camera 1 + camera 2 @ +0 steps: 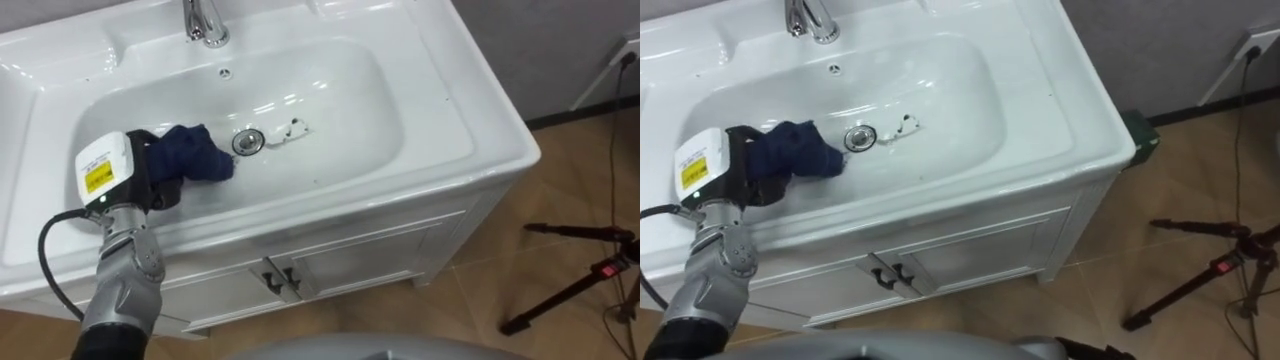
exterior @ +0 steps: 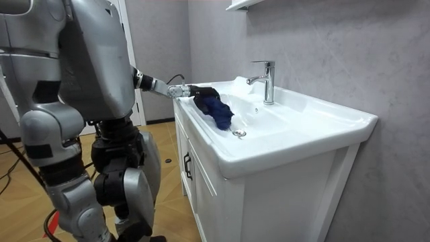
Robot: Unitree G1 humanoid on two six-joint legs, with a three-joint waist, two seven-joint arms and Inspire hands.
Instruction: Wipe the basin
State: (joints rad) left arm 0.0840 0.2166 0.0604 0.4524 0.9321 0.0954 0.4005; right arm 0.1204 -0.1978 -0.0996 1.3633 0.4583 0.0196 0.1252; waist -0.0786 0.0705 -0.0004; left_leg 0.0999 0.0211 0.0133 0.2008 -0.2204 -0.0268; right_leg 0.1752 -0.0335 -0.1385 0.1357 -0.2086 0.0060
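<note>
**Basin (image 1: 330,100) with blue cloth (image 1: 200,155) beside the drain (image 1: 247,142)**

Left eye view: the blue cloth lies bunched on the sink bottom, just left of the drain. The left robot hand (image 1: 150,175) has its fingers curled into the cloth.

Room view: the robot stands at the white cabinet (image 2: 282,195), left arm stretched over the rim, cloth below the faucet (image 2: 267,81).

A glossy white ceramic washbasin (image 1: 440,130) tops a white two-door cabinet (image 1: 350,255) standing on a brown wood-pattern floor (image 1: 470,320); a chrome tap (image 1: 205,25) rises from the back rim; in the bowl, a dark blue bunched cloth (image 1: 200,152) rests just left of the round metal drain (image 1: 248,142); a black tripod stand (image 1: 580,280) spreads on the floor, right of the cabinet.
</note>
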